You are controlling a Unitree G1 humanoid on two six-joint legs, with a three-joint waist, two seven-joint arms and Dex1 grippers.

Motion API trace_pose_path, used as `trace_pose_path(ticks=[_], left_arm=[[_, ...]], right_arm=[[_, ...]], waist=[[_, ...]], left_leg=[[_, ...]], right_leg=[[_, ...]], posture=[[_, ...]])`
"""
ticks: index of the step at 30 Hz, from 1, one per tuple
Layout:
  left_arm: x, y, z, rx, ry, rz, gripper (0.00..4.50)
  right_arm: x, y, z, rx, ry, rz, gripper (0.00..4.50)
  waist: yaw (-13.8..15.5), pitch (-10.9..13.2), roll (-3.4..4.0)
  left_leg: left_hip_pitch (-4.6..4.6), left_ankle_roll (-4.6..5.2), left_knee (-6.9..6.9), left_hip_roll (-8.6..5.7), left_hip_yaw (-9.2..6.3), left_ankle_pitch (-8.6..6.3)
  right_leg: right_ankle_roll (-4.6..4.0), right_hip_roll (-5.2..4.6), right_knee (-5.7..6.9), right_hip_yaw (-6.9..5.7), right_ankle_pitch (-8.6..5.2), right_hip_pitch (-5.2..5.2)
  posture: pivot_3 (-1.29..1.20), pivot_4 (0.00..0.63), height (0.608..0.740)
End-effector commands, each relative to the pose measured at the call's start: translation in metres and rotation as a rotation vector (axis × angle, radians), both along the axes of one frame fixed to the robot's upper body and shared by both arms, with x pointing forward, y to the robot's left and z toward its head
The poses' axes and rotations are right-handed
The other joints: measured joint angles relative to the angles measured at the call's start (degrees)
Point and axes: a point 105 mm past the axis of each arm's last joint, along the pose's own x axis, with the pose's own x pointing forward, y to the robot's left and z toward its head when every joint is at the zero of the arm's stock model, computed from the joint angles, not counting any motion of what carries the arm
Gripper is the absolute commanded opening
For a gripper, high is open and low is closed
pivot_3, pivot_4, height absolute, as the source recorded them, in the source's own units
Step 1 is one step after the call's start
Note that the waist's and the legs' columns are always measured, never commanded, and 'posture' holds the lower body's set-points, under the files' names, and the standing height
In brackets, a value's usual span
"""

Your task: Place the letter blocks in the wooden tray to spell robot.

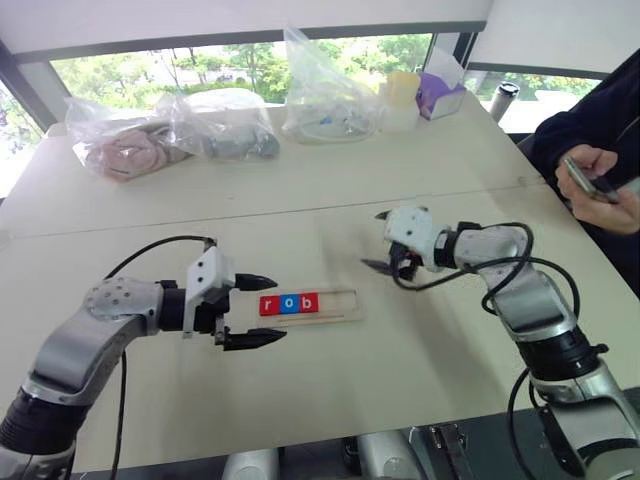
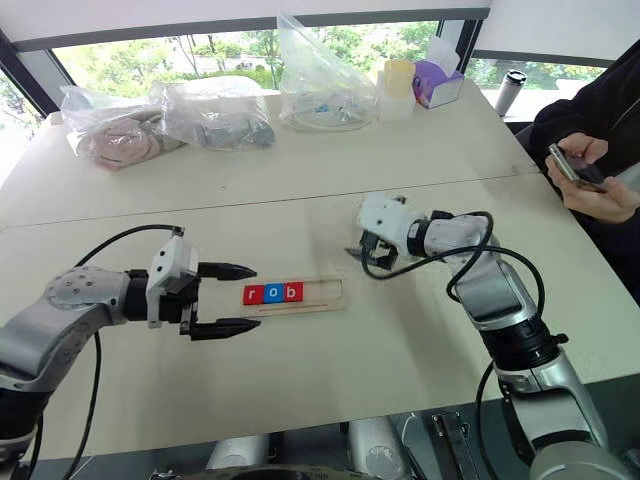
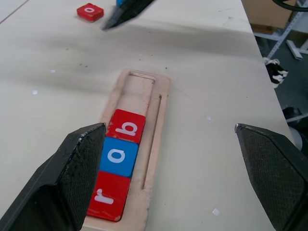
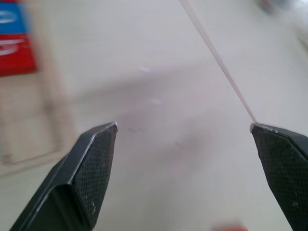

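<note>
A: What are the task pieces made of, and where do they lie relative to the jaws?

B: The wooden tray (image 1: 335,306) is a long, pale strip with a shallow raised-rim groove, lying flat on the matte beige table (image 1: 330,190). Three flat square tiles sit edge to edge at its near end — a red r block (image 3: 109,196), a blue o block (image 3: 118,156) and a red b block (image 3: 126,126), each with a white lowercase letter. That end lies just ahead of the left gripper (image 1: 256,311), on the line of the gap between its jaws; the far part of the groove is bare wood.

A: How do the jaws stand?

B: Both pairs are spread wide and hold nothing. The left gripper's fingers (image 3: 72,178) are black wedges with a fine cross-hatched pad texture; the same pattern shows in the right wrist view.

A: And the other pieces?

B: A loose red o block (image 3: 90,11) lies on the table beyond the tray's far end, just beside the tips of the right gripper (image 1: 383,246), which hangs above the table — apart from the tray.

A: What surrounds the workspace?

B: Crinkled clear plastic bags (image 1: 170,130) with soft contents, a pale yellow cup (image 1: 402,98) and a purple tissue box (image 1: 440,92) stand along the far edge, well beyond both jaws. A person's hand (image 1: 600,175) in a dark sleeve holds a phone past the right arm.
</note>
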Motion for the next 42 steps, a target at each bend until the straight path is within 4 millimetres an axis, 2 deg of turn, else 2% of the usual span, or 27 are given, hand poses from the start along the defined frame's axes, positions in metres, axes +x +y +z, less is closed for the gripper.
trace_pose_path(ticks=[1, 6, 9, 16, 24, 26, 28, 32, 37, 39, 42], left_arm=[[0.002, -0.002, 0.006, -0.004, -0.041, -0.015, 4.50], [0.002, -0.005, 0.005, -0.005, -0.039, -0.024, 4.50], [0.003, -0.005, 0.005, -0.005, -0.040, -0.029, 4.50], [0.005, -0.006, 0.006, -0.005, -0.046, -0.030, 4.50], [0.005, -0.005, 0.007, -0.009, -0.053, -0.011, 4.50], [0.005, -0.006, 0.007, -0.010, -0.055, -0.008, 4.50], [0.005, -0.006, 0.007, -0.010, -0.056, -0.007, 4.50], [0.005, -0.006, 0.006, -0.010, -0.057, -0.006, 4.50], [0.006, -0.008, 0.006, -0.014, -0.057, -0.008, 4.50], [0.006, -0.008, 0.006, -0.017, -0.055, -0.012, 4.50], [0.005, -0.009, 0.005, -0.016, -0.050, -0.022, 4.50]], right_arm=[[0.011, -0.019, 0.011, 0.103, -0.051, -0.251, 4.47], [0.023, -0.051, -0.001, 0.366, 0.001, -0.706, 4.47], [0.026, -0.057, -0.009, 0.446, 0.041, -0.834, 4.47], [0.034, -0.049, -0.028, 0.537, 0.145, -0.909, 4.47], [0.037, -0.036, -0.041, 0.597, 0.243, -0.936, 4.47], [0.034, -0.030, -0.044, 0.602, 0.274, -0.933, 3.95], [0.031, -0.024, -0.046, 0.603, 0.292, -0.928, 3.13], [0.024, -0.014, -0.047, 0.606, 0.322, -0.920, 1.17], [0.013, 0.001, -0.043, 0.573, 0.353, -0.865, 1.19], [0.000, 0.000, -0.032, 0.553, 0.342, -0.822, 1.19], [-0.026, -0.003, -0.035, 0.529, 0.416, -0.817, 1.19]], waist=[[0.02, 0.00, 0.00], [0.06, -0.01, 0.01], [0.05, -0.01, 0.02], [-0.13, -0.01, 0.03], [-0.13, -0.02, 0.03], [-0.14, -0.03, 0.02], [-0.20, -0.04, 0.02], [-0.29, -0.05, 0.04], [-0.24, -0.05, 0.04], [-0.16, -0.04, 0.05], [0.04, -0.04, 0.05]], left_leg=[[0.00, 0.00, 0.00, 0.00, -0.01, 0.00], [-0.01, -0.26, -0.06, 0.00, -0.03, 0.15], [-0.02, -0.28, -0.07, -0.01, -0.03, 0.16], [-0.02, -0.27, -0.09, -0.03, -0.02, 0.16], [-0.02, -0.27, -0.13, -0.01, -0.02, 0.16], [-0.02, -0.27, -0.13, -0.01, -0.02, 0.16], [-0.01, -0.27, -0.13, -0.01, -0.02, 0.16], [0.02, -0.26, -0.15, 0.02, -0.03, 0.15], [0.01, -0.26, -0.17, 0.03, -0.05, 0.15], [0.00, -0.26, -0.17, 0.03, -0.04, 0.15], [-0.08, -0.26, -0.18, 0.02, -0.07, 0.15]], right_leg=[[0.00, 0.00, 0.00, 0.00, 0.00, 0.00], [-0.02, -0.02, 0.02, 0.01, 0.01, -0.01], [-0.02, -0.01, 0.02, 0.01, 0.01, -0.02], [-0.02, -0.01, 0.01, 0.01, 0.01, -0.02], [-0.01, 0.02, 0.01, 0.01, 0.01, -0.04], [-0.01, 0.01, 0.01, 0.01, 0.01, -0.04], [-0.01, 0.02, 0.01, 0.01, 0.01, -0.04], [-0.02, 0.02, 0.01, 0.01, 0.01, -0.04], [-0.02, 0.02, 0.00, -0.01, 0.00, -0.04], [-0.02, 0.02, -0.01, -0.01, 0.00, -0.04], [-0.01, 0.02, -0.02, -0.03, -0.01, -0.09]], posture=[[0.00, 0.150, 0.740], [0.00, 0.150, 0.740], [0.00, 0.150, 0.740], [0.00, 0.150, 0.740], [0.00, 0.150, 0.740], [0.00, 0.150, 0.740], [0.00, 0.150, 0.740], [0.00, 0.150, 0.740], [0.00, 0.150, 0.740], [0.00, 0.150, 0.740], [0.00, 0.150, 0.740]])
